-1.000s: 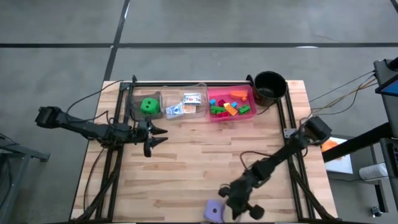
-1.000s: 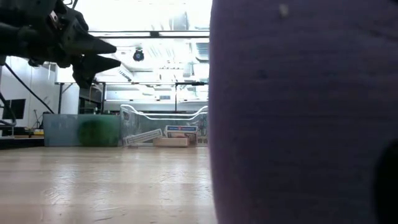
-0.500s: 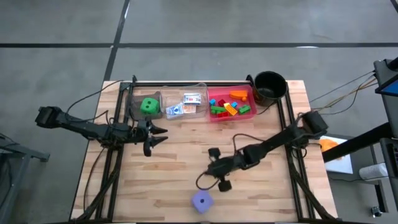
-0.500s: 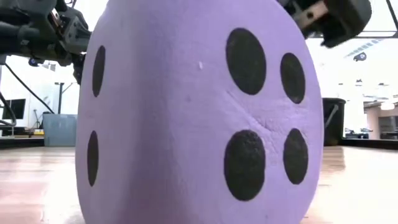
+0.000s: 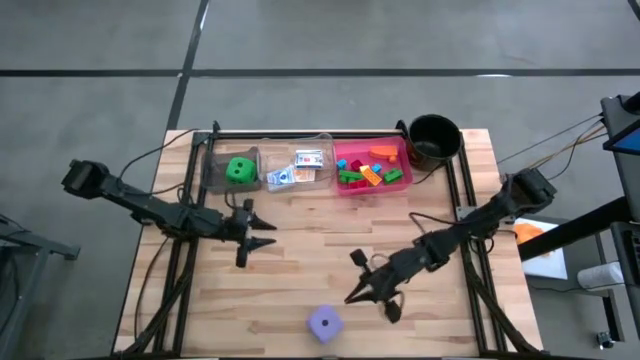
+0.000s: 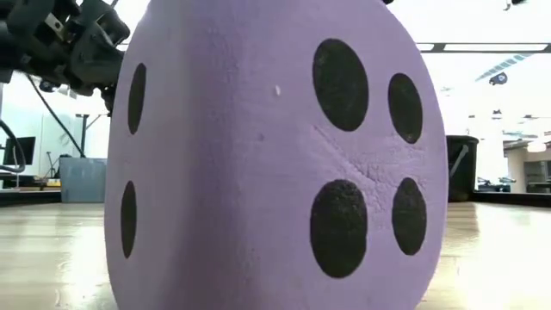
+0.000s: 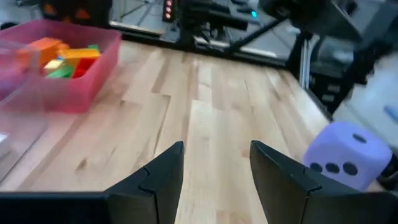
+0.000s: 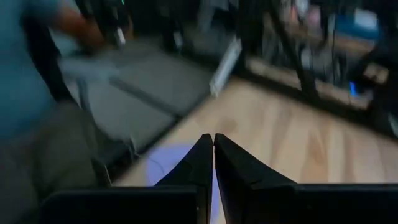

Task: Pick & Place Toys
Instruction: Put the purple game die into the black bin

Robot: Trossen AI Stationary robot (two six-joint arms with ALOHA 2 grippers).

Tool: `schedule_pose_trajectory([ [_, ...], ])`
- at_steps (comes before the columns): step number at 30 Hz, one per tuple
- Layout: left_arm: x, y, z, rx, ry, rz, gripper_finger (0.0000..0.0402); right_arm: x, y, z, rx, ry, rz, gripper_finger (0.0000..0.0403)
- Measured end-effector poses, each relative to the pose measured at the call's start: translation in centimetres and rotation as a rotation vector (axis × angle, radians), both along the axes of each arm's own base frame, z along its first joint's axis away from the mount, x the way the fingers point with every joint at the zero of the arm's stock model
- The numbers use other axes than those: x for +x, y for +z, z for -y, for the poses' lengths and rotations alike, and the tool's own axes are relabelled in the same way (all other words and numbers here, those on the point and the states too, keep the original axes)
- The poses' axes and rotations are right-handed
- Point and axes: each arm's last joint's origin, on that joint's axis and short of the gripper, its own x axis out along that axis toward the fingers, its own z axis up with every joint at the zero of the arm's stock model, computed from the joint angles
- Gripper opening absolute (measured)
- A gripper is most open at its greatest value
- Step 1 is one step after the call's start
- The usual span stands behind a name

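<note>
A purple die (image 5: 323,322) with black dots rests on one face on the wood table near its front edge; it fills the low view (image 6: 275,164). My right gripper (image 5: 350,297) is shut and empty just to the die's right and a little farther back; its wrist view shows the die (image 8: 174,163) below the fingertips. My left gripper (image 5: 266,234) is open and empty above the table's middle left, with the die (image 7: 348,152) ahead of it. A green die (image 5: 238,170) lies in the grey tray, white cards (image 5: 305,160) in the clear tray, and bright bricks (image 5: 370,172) in the pink tray.
The grey tray (image 5: 215,172), clear tray (image 5: 325,148) and pink tray (image 5: 404,158) stand in a row along the far edge, with a round black pot (image 5: 434,138) at the far right. Bare wood lies between the trays and the die.
My right gripper has swung from beside the purple die at the front edge toward the table's middle, then come back part way toward the die. The die has shifted a little left and away from the front edge. My left gripper has moved slightly right and nearer.
</note>
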Motion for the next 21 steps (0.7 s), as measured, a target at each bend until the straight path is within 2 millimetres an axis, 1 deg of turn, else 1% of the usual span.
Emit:
schedule_pose_trajectory([
  [3, 1.5, 0.3, 1.1, 0.076, -0.048, -0.039, 0.0184, -1.6, -2.0, 0.9, 0.072, 0.024, 0.086, 0.0018],
  [6, 3.5, 0.7, 2.7, 0.164, -0.11, -0.069, 0.0184, -3.4, -3.7, 1.9, 0.112, 0.012, 0.079, 0.0018],
  [9, 5.7, 1.2, 4.4, 0.26, -0.174, -0.116, 0.0184, -4.7, -4.5, 2.7, 0.143, -0.018, 0.047, 0.0018],
  [11, 7.0, 1.4, 5.5, 0.339, -0.222, -0.185, 0.0185, -5.4, -4.8, 3.1, 0.163, -0.033, 0.025, 0.0018],
  [13, 8.6, 1.9, 6.8, 0.408, -0.269, -0.236, 0.019, -6.0, -5.0, 3.4, 0.174, -0.041, 0.009, 0.0018],
  [15, 9.9, 2.3, 7.8, 0.459, -0.306, -0.312, 0.0206, -6.3, -4.9, 3.6, 0.184, -0.048, 0.008, 0.0018],
  [17, 11.4, 3.1, 8.9, 0.488, -0.331, -0.361, 0.0231, -6.7, -5.1, 3.8, 0.179, -0.051, -0.012, 0.0018],
  [19, 12.4, 3.6, 9.6, 0.524, -0.356, -0.448, 0.0265, -6.8, -5.1, 3.9, 0.191, -0.054, -0.018, 0.0018],
  [21, 13.6, 4.3, 10.5, 0.538, -0.37, -0.487, 0.0305, -7.1, -5.2, 4.0, 0.19, -0.058, -0.037, 0.0018],
])
